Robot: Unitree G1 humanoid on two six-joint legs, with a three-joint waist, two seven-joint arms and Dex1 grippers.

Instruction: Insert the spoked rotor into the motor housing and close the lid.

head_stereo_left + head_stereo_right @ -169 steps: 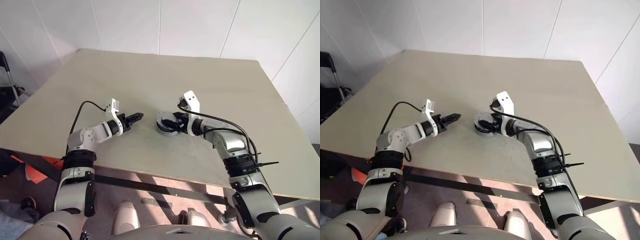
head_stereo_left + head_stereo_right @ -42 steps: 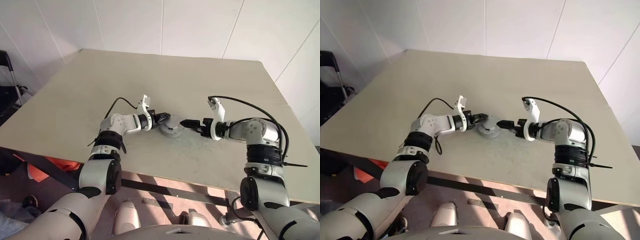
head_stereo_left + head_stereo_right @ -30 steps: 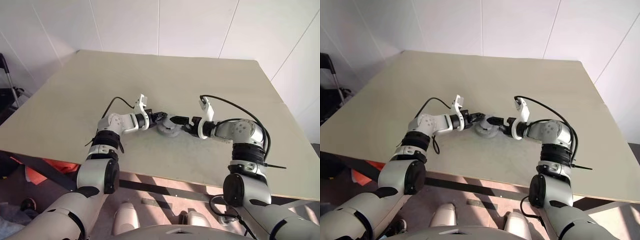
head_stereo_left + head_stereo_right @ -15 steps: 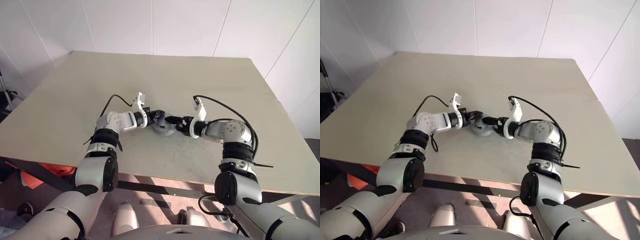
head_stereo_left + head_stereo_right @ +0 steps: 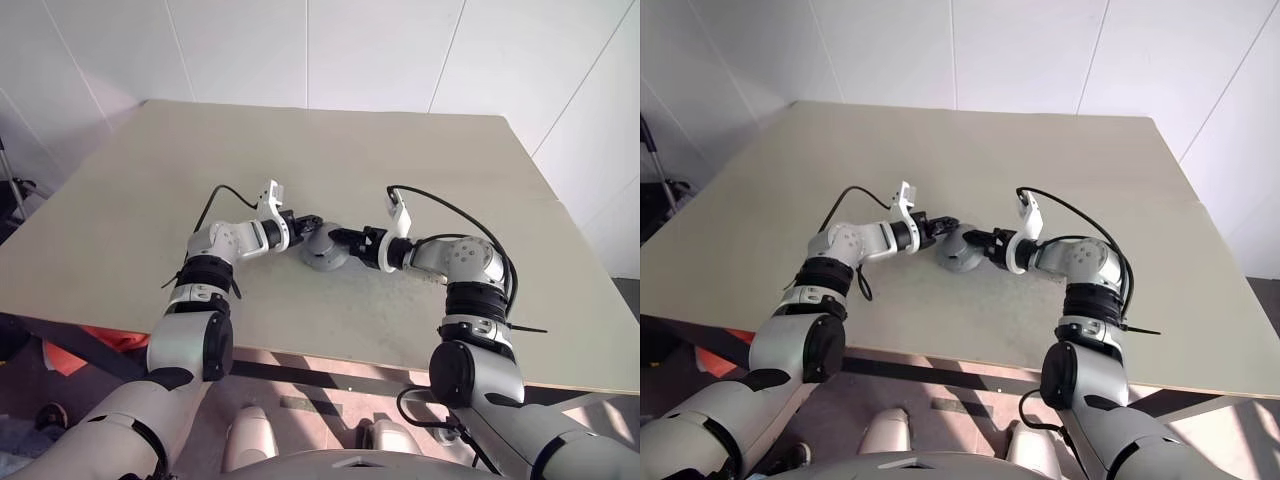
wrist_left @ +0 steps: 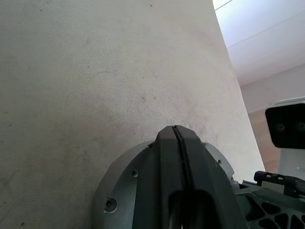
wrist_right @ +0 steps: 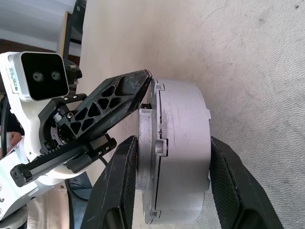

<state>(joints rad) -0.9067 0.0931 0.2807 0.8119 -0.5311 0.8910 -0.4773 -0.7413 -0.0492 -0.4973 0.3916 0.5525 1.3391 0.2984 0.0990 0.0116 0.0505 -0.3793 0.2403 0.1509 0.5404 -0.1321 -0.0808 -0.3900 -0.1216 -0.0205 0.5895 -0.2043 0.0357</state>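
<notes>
The grey motor housing (image 7: 183, 152) is clamped between the fingers of my right gripper (image 7: 172, 143), one finger on its base and one on the lid side. It sits tilted off flat near the table's middle (image 5: 322, 250). The lid (image 7: 145, 157) is the thinner grey cap seated on the housing's face. My left gripper (image 7: 143, 78) is shut, its joined tips pressing against the lid's edge. In the left wrist view its shut tips (image 6: 177, 131) lie over the round grey cap (image 6: 119, 186). The spoked rotor is hidden.
The beige table (image 5: 400, 150) stretches wide around both arms, its front edge close to me and white walls behind it. A dark stand (image 5: 8, 180) is off the table's left side. Cables loop from both wrists.
My right gripper has gone from open beside the housing to shut on it. The housing has tipped up from lying flat. The left gripper has closed against it. The camera has shifted slightly.
</notes>
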